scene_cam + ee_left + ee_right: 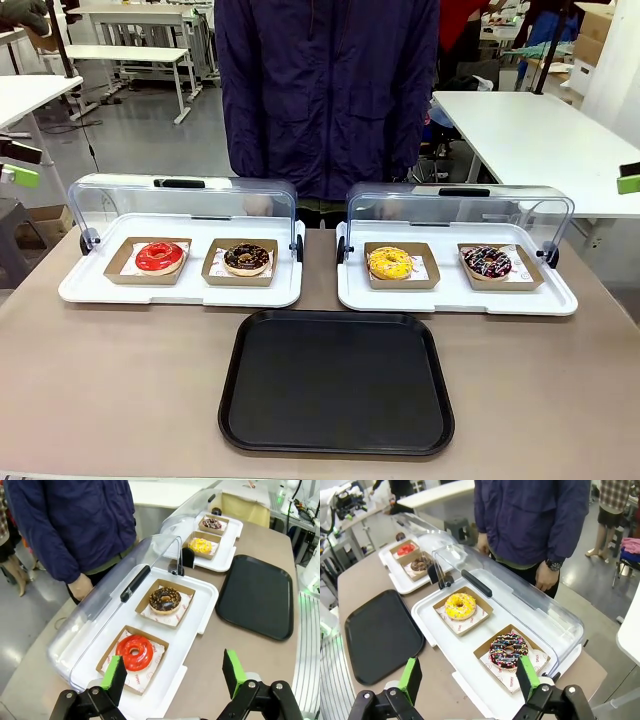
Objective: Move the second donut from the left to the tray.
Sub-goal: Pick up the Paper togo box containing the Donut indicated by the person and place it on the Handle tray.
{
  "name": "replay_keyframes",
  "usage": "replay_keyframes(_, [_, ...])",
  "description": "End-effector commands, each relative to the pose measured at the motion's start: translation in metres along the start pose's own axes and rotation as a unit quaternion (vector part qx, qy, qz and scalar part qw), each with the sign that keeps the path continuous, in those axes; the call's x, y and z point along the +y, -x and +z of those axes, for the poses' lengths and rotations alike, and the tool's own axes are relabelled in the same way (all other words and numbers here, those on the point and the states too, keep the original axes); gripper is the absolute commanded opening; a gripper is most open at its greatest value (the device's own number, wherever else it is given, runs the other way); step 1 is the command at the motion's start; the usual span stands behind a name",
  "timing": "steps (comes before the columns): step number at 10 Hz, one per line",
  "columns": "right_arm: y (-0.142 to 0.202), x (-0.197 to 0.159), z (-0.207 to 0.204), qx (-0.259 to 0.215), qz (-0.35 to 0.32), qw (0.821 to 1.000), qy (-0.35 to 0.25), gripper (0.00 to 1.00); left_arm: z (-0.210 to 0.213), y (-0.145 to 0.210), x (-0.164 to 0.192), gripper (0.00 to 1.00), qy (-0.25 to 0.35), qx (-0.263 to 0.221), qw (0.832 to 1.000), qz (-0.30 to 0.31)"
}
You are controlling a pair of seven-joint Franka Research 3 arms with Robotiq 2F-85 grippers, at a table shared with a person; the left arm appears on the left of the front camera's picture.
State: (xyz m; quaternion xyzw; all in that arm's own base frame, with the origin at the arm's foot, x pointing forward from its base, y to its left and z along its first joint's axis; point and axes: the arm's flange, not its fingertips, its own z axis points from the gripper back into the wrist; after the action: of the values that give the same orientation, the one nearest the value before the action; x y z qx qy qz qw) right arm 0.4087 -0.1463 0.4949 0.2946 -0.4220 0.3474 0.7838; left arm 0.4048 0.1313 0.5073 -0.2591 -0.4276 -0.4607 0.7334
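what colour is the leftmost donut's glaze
Red; the leftmost donut shows best in the left wrist view.

Four donuts on show: one red-glazed donut (160,257), one chocolate donut with tan bits (246,258), one yellow donut (390,262) and one dark sprinkled donut (487,262). Four brown cardboard dishes (213,276), one per donut. A white paper liner (176,620) in each, as far as I can make out, so probably four.

Two white trays, the left white tray (90,290) and the right white tray (560,300), with two donuts apiece. Two clear lids (120,200), one black handle (180,183) on each. One black tray (335,385), just the one. One table (110,380).

One person (325,90) across it, and I count two of the person's hands (546,577) in the right wrist view. And two robot hands, the left hand (174,666) and the right hand (469,669), with two green pads (233,672) each.
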Motion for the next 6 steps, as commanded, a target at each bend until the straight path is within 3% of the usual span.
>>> replay_keyframes(1, [-0.0006, 0.0003, 0.0002, -0.002, 0.001, 1.0, -0.001, 1.0, -0.0015, -0.0015, -0.0006, 1.0, 0.005, -0.004, 1.0, -0.002])
replay_keyframes(6, [-0.0006, 0.0003, 0.0002, -0.002, 0.001, 1.0, -0.001, 1.0, -0.0015, -0.0015, -0.0006, 1.0, 0.005, -0.004, 1.0, -0.002])
